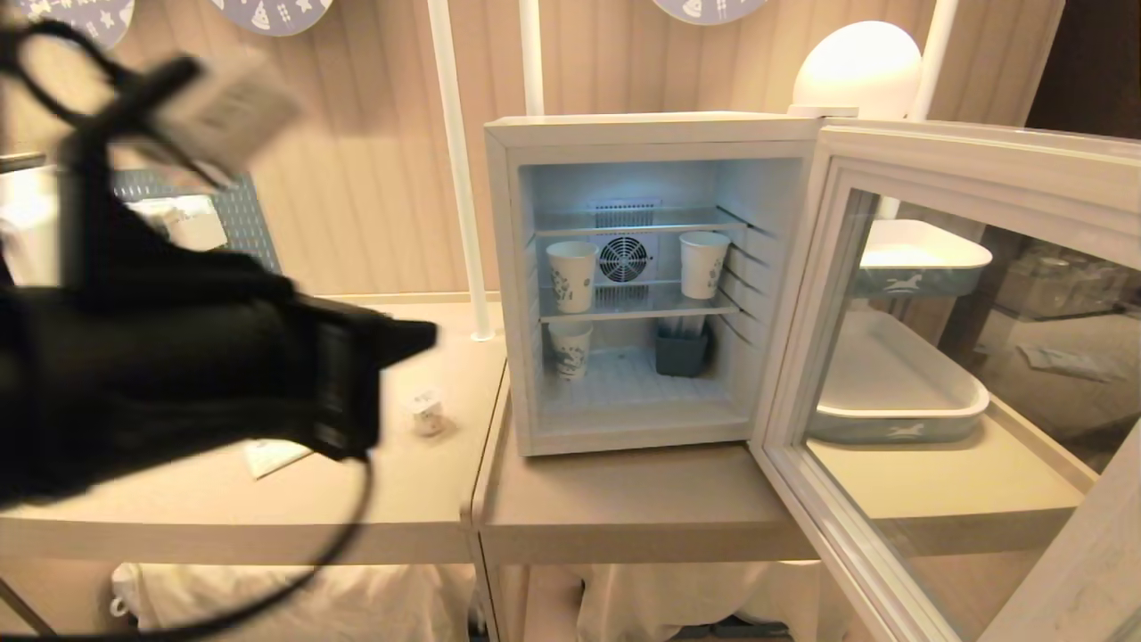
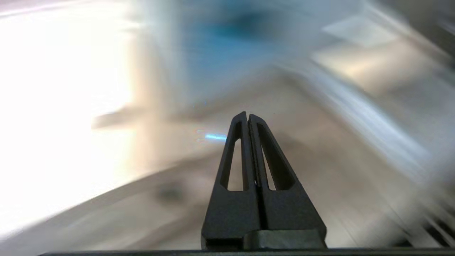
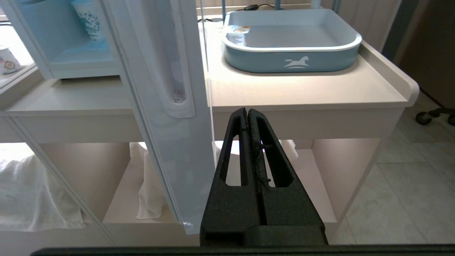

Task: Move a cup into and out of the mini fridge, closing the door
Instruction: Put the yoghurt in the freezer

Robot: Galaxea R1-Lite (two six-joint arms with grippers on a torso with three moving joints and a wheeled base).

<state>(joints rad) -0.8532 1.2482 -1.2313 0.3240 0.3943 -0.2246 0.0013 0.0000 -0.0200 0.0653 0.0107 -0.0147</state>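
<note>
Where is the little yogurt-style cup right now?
In the head view, the cup stands on the left table, just left of the open mini fridge.

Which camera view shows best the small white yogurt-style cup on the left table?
The head view: the small white yogurt-style cup stands whole on the beige table. The right wrist view catches it only at the frame's edge. The left wrist view is blurred; no cup can be made out.

Beige panelled wall (image 1: 374, 178), pale tables (image 1: 624, 499), white dome lamp (image 1: 856, 67), tiled floor (image 3: 408, 185)
</note>
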